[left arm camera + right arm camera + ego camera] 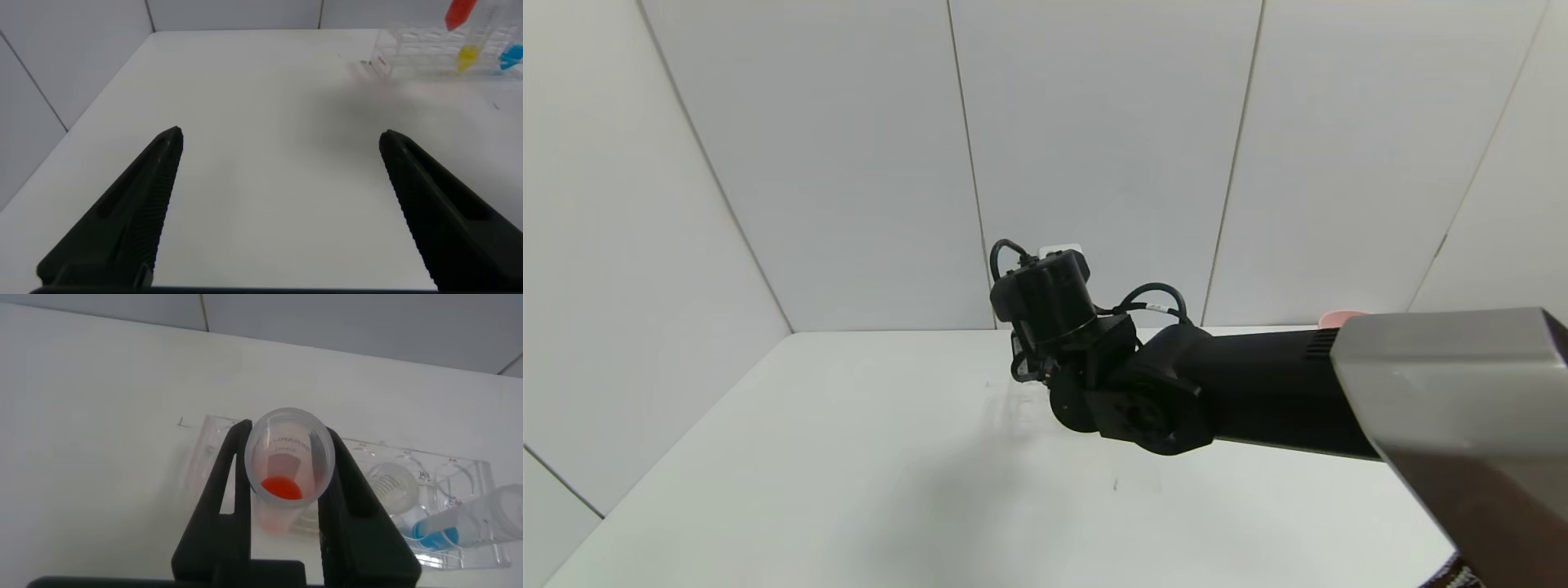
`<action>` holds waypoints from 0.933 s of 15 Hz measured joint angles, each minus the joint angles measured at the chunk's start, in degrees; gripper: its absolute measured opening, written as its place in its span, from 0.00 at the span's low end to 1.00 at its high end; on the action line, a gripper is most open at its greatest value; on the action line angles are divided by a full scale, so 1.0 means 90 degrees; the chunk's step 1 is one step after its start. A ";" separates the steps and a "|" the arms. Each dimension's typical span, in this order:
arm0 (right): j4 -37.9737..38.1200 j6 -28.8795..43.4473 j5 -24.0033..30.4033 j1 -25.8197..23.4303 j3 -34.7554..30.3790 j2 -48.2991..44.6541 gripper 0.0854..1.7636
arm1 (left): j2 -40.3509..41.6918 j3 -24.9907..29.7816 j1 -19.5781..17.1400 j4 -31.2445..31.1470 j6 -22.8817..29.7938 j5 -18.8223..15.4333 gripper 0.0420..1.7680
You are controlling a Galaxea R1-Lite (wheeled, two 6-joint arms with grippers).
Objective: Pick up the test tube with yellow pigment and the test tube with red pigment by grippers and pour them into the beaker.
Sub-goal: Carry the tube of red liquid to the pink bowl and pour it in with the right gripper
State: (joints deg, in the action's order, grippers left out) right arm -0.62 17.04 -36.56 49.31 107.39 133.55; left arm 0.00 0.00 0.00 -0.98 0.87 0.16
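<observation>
My right gripper [286, 453] is shut on the test tube with red pigment [282, 487] and holds it upright, just above the clear tube rack [470, 478]. In the left wrist view the red tube's bottom [460, 12] hangs above the rack [425, 45], where the test tube with yellow pigment [467, 55] stands. My left gripper [282, 136] is open and empty over bare table, well away from the rack. In the head view my right arm [1111, 384] hides its gripper and the tubes. I see no beaker clearly.
A tube with blue liquid [445, 529] leans in the rack beside the yellow one; it also shows in the left wrist view [511, 55]. A pink bowl [1339, 317] peeks out behind my right arm at the table's back edge. White walls close the table behind and at the left.
</observation>
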 joint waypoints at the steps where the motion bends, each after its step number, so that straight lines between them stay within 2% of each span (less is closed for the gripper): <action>1: -0.0037 -0.0005 0.0045 0.0000 -0.0322 -0.0199 0.26 | 0.0000 0.0000 0.0000 0.0000 0.0000 0.0000 0.97; 3: -0.0088 -0.0011 0.0349 0.0003 -0.1023 -0.0656 0.26 | 0.0000 0.0000 0.0000 0.0000 0.0000 0.0000 0.97; 6: -0.0127 -0.0274 0.1280 -0.0031 -0.2377 -0.1566 0.26 | 0.0000 0.0000 0.0000 0.0000 0.0000 -0.0003 0.97; 8: -0.0462 -0.0653 0.1854 -0.0148 -0.3409 -0.2239 0.26 | 0.0000 0.0000 0.0000 0.0000 -0.0003 0.0000 0.97; 11: -0.1281 -0.1451 0.2687 -0.0563 -0.4825 -0.3263 0.26 | 0.0000 0.0000 0.0000 0.0000 0.0000 0.0000 0.97; 14: -0.1453 -0.1770 0.3768 -0.1317 -0.5681 -0.4236 0.26 | 0.0000 0.0000 0.0000 0.0000 0.0000 0.0000 0.97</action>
State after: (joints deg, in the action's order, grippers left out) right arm -13.70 1.11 -2.65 37.46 56.26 95.43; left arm 0.00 0.00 0.00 -0.98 0.87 0.16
